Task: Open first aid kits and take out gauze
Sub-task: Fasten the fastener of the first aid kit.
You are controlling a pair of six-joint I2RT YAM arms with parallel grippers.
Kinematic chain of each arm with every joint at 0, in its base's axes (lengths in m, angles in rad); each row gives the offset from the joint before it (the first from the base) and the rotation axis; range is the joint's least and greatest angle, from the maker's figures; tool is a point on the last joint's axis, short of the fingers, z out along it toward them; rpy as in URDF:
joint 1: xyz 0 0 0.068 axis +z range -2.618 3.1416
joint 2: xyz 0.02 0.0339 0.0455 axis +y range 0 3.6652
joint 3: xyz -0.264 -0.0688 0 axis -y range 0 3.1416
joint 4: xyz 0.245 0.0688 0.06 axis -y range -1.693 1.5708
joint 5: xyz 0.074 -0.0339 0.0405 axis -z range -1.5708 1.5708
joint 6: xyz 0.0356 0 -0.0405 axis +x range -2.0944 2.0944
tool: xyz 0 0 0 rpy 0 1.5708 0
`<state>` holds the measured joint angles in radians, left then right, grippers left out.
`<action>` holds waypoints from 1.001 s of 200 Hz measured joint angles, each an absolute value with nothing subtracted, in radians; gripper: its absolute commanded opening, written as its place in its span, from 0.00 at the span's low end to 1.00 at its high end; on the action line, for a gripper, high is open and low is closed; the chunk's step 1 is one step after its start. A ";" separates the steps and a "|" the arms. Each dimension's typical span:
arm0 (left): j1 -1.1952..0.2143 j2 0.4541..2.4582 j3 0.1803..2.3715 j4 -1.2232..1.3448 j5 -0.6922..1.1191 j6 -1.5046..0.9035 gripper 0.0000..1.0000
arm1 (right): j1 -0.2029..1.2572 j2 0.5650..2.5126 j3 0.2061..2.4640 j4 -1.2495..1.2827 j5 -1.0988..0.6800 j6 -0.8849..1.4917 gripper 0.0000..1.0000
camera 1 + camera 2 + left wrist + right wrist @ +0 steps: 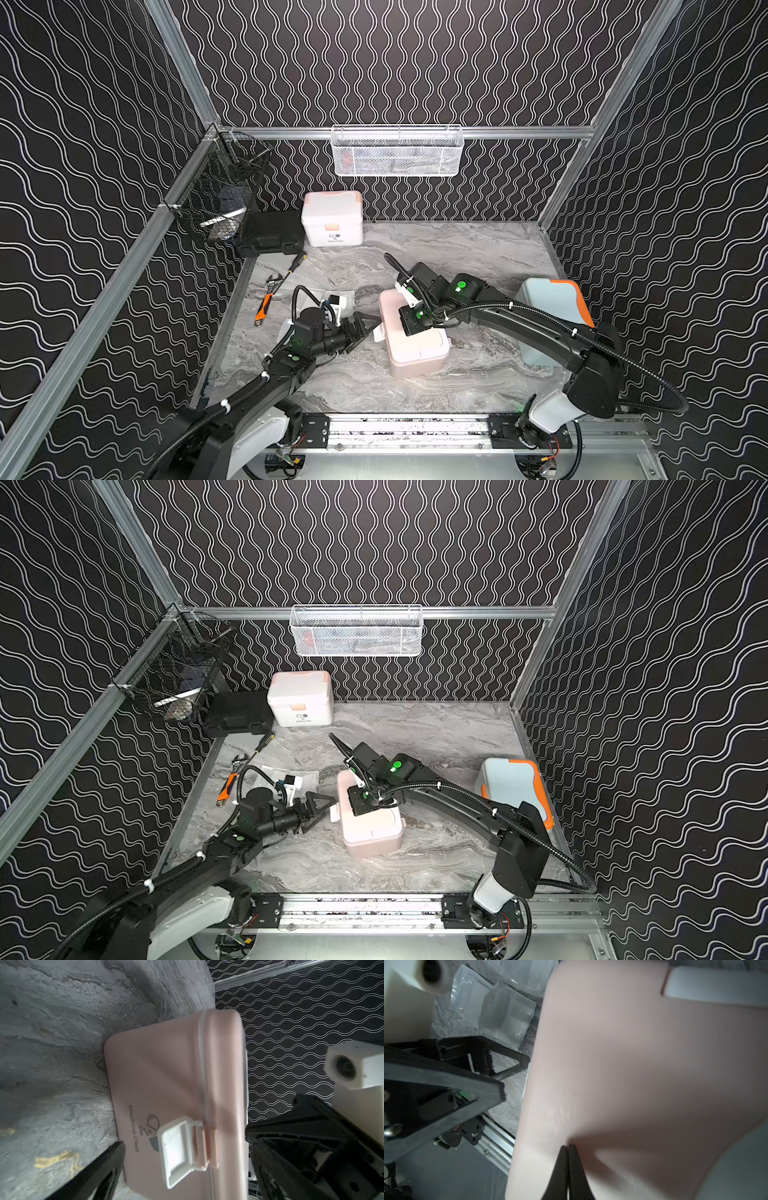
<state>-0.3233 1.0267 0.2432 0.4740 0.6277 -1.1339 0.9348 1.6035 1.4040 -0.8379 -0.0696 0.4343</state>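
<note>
Smooth rounded pink plastic kit [417, 347] mid-table, white latch [180, 1153] flipped loose. Right gripper [568, 1147] pinched tight, empty, tips on glossy lid [633, 1064]. Left gripper [369, 330] gaping, empty, beside kit's left. Puffy clear-wrapped gauze packets [506, 1018] just left.

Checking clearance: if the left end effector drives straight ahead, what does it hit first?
Probably the raised white latch on the pink first aid kit, directly ahead of the open left end effector; depth is unclear.
</note>
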 measured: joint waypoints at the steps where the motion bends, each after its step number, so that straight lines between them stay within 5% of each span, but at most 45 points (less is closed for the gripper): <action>1: -0.323 1.030 0.241 0.480 0.628 -1.135 0.99 | 0.935 1.604 1.404 -0.837 -0.070 0.434 0.08; 105: -0.464 1.298 0.177 1.040 0.585 -1.306 0.99 | 0.935 1.599 1.389 -0.798 -0.087 0.437 0.10; 200: -0.469 0.978 0.207 0.754 0.532 -1.275 0.99 | 0.935 1.594 1.386 -0.793 -0.095 0.438 0.10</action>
